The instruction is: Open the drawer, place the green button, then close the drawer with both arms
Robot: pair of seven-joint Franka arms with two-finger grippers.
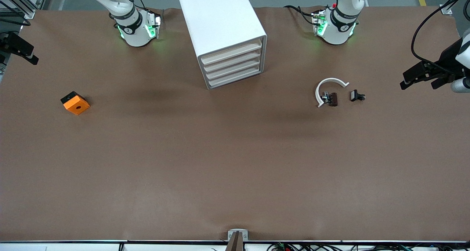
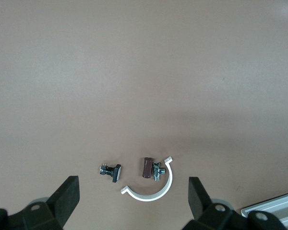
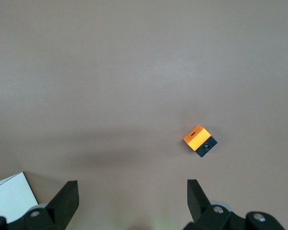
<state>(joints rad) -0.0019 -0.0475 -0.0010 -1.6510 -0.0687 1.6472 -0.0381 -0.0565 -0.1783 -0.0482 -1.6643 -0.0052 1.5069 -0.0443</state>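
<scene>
Cabinet (image 1: 216, 19) stands between the arm bases, fronts toward the camera so either arm can reach; every drawer (image 1: 232, 53) is shut. An orange block (image 1: 75, 103) lies toward the right arm's end and clips (image 1: 330, 97) toward the left arm's end. No green-capped button shows, though it may be the small dark piece beside the clips. Both arms reach out to the sides, high over the table.

Left wrist: the left gripper (image 2: 134, 191) hangs over the clips, fingers spread wide, holding nothing.

Right wrist: the right gripper (image 3: 133, 191) is likewise spread and empty, over bare table near the orange block.
</scene>
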